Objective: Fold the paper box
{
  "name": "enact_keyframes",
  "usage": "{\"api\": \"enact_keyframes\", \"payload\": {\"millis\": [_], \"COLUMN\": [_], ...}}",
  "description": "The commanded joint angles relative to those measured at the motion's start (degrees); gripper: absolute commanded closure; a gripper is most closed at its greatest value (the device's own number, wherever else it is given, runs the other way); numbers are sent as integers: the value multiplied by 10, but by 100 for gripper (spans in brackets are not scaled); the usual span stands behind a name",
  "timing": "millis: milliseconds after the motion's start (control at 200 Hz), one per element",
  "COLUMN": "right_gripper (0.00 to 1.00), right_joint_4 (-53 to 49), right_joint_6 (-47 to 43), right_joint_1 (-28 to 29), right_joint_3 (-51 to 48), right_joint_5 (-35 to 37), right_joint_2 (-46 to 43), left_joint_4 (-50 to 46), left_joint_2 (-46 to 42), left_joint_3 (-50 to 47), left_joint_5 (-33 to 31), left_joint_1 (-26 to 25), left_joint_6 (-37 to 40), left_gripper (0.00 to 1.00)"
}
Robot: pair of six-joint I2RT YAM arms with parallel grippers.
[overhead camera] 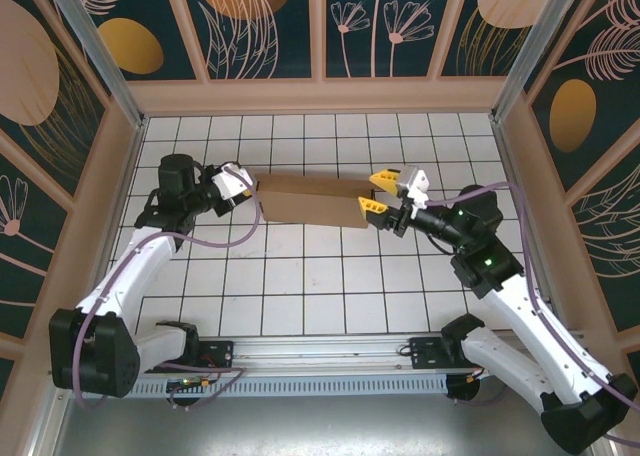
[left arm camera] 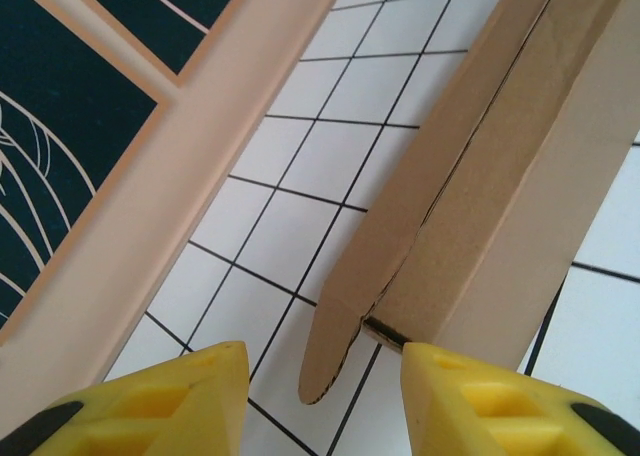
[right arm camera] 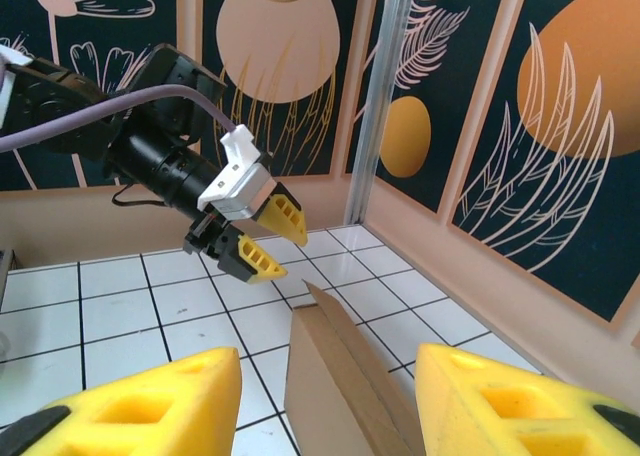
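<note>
The paper box [overhead camera: 310, 198] lies half-folded, one end ahead of each gripper. The left gripper [left arm camera: 322, 364] stands parted just short of its near end, holding nothing; the right gripper [right arm camera: 328, 358], equally spread, hovers above the opposite end, likely so both can press the fold together

The desk [overhead camera: 300, 296] is a flat white top, marked into square tiles by thin dark lines. A pale beige ledge [overhead camera: 320, 98] closes it in on the far, left and right sides, and a metal rail [overhead camera: 330, 348] runs along its near edge. A brown cardboard box [overhead camera: 310, 198] sits toward the far middle, long side running left to right, partly folded, with long flaps raised off the tiles.
</note>
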Motion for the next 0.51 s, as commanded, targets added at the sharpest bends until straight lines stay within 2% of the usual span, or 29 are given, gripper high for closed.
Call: {"api": "enact_keyframes", "payload": {"millis": [0, 170, 415, 500], "right_gripper": [50, 50, 51, 51], "right_joint_4": [-23, -29, -34, -36], "right_joint_6": [-10, -18, -24, -23], "right_joint_1": [5, 8, 9, 9], "right_joint_3": [-11, -31, -30, -30], "right_joint_5": [11, 32, 31, 31], "right_joint_2": [-27, -51, -40, -30], "left_joint_4": [-20, -11, 32, 38], "left_joint_2": [16, 43, 51, 55], "left_joint_3": [22, 20, -3, -2], "left_joint_5": [5, -3, -11, -10], "left_joint_1": [5, 6, 6, 6], "left_joint_6": [43, 48, 42, 41], "left_gripper": [56, 58, 71, 72]}}
